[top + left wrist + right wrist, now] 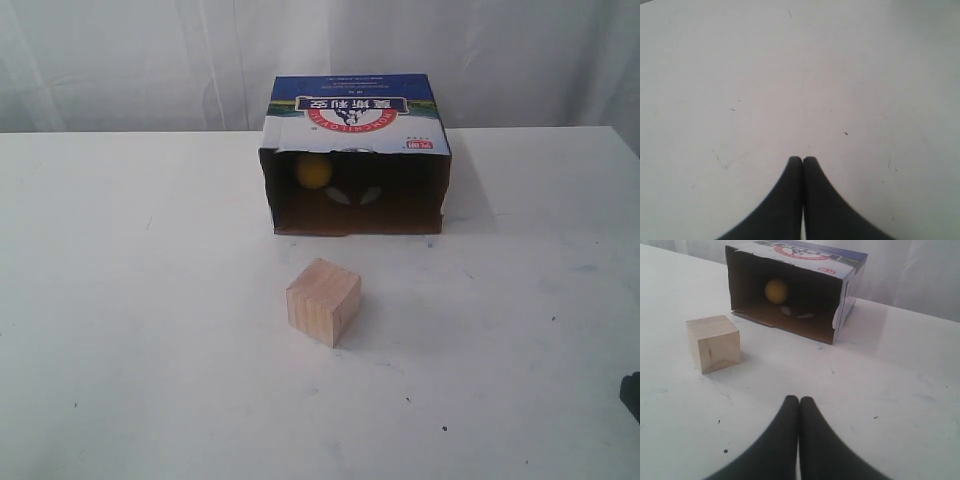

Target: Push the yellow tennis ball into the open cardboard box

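The yellow tennis ball [313,171] lies inside the open cardboard box [356,110], at the back left of its dark interior; the right wrist view also shows the ball [776,291] in the box [845,297]. The box rests on its side, its opening facing the near edge of the table. My right gripper [799,399] is shut and empty, low over the white table well short of the box. Bare table is all that lies before my left gripper [802,159], which is shut and empty too. In the exterior view only a dark bit of the right arm [631,395] shows.
A light wooden cube [322,300] stands on the white table [120,300] in front of the box's opening, apart from it; it is also in the right wrist view [714,342]. A white curtain hangs behind the table.
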`<state>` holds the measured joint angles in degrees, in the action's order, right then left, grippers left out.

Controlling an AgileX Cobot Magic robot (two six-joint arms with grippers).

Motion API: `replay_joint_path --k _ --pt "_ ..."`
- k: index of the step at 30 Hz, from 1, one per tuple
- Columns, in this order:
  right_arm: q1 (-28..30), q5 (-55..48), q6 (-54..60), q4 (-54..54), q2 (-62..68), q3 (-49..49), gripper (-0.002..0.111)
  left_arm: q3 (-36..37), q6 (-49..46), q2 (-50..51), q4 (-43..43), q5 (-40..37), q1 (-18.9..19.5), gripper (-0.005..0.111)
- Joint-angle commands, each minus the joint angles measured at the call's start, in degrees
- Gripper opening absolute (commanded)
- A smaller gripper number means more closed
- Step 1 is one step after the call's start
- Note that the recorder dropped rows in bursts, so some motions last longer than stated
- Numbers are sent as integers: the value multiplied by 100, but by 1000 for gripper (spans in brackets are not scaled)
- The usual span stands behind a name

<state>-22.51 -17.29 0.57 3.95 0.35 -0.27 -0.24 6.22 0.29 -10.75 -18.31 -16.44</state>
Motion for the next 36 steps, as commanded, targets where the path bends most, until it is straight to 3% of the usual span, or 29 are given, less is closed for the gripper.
replay_joint_path --k 1,36 --pt "25 25 63 25 -35 27 0 24 -13 -29 -9 -58 -29 0" --pt "25 26 -202 25 -35 27 0 24 -13 -29 -9 -58 -29 0"
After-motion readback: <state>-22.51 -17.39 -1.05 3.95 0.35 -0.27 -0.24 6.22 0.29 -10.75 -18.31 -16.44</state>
